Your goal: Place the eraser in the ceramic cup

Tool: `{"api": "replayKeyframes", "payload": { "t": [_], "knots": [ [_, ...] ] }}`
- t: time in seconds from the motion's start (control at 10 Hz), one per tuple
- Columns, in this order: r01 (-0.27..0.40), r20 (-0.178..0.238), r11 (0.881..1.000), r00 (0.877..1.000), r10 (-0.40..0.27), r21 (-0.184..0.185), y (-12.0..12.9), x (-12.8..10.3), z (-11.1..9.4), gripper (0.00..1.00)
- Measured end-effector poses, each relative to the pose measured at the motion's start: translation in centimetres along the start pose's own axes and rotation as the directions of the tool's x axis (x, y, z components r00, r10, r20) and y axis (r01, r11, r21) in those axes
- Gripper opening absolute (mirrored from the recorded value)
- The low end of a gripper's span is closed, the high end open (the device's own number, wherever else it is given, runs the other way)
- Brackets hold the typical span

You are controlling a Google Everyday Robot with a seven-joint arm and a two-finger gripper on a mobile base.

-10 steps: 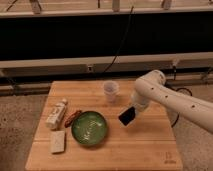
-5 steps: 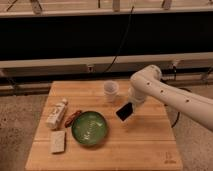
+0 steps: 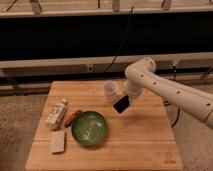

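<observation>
The eraser, a flat black block, hangs tilted in my gripper above the wooden table, just right of and slightly below the ceramic cup. The cup is small and whitish and stands upright near the table's back edge. My white arm reaches in from the right. The gripper is shut on the eraser's upper end.
A wide green bowl sits front of centre on the wooden table. A pale beige block lies at the front left, a white bottle behind it, and a reddish-brown item next to the bowl.
My gripper has carried the eraser left and a little toward the back, closer to the cup. Nothing else on the table has moved.
</observation>
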Motion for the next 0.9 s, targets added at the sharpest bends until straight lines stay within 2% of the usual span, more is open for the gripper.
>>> {"api": "replayKeyframes", "payload": {
  "t": [0.2, 0.6, 0.9],
  "knots": [
    [0.03, -0.016, 1.0, 0.999, -0.029, 0.01, -2.4, 0.6, 0.0, 0.05],
    [0.052, -0.03, 0.998, 0.998, -0.052, 0.025, -4.7, 0.7, -0.4, 0.05],
    [0.08, -0.056, 0.996, 0.995, -0.078, 0.038, -7.1, 1.3, -1.1, 0.05]
  ]
}}
